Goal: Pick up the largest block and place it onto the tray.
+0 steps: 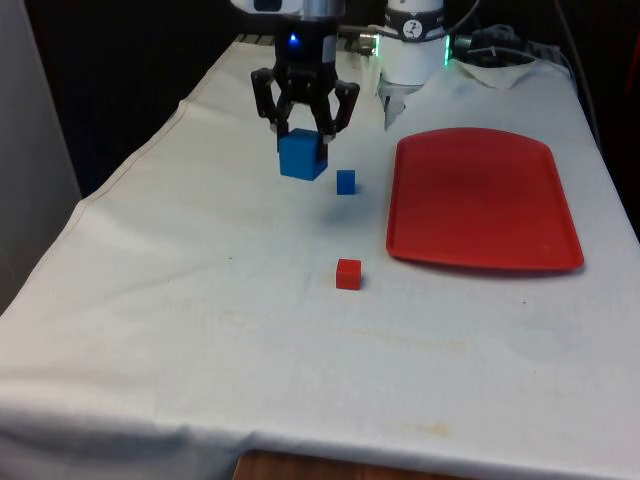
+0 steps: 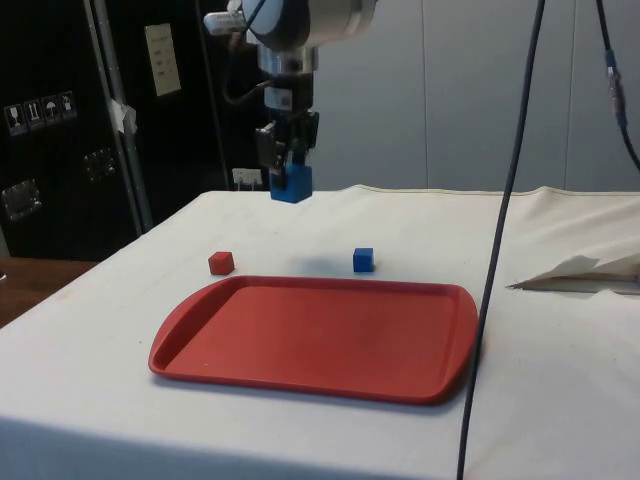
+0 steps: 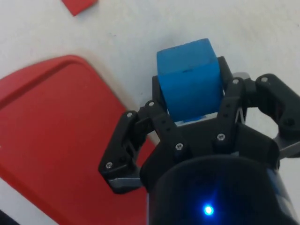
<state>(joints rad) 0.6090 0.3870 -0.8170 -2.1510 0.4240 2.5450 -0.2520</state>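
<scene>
My pincer (image 1: 305,128) grips the large blue block (image 1: 303,156), lifted off the tabletop (image 1: 200,300); transfer to the red tray (image 1: 480,200) remains.

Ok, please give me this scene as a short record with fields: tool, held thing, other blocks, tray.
tool: tool shut on the large blue block, above the cloth
held thing: large blue block, lifted clear of the table
other blocks: small blue block and small red block, both on the cloth
tray: red tray, nothing on it
</scene>
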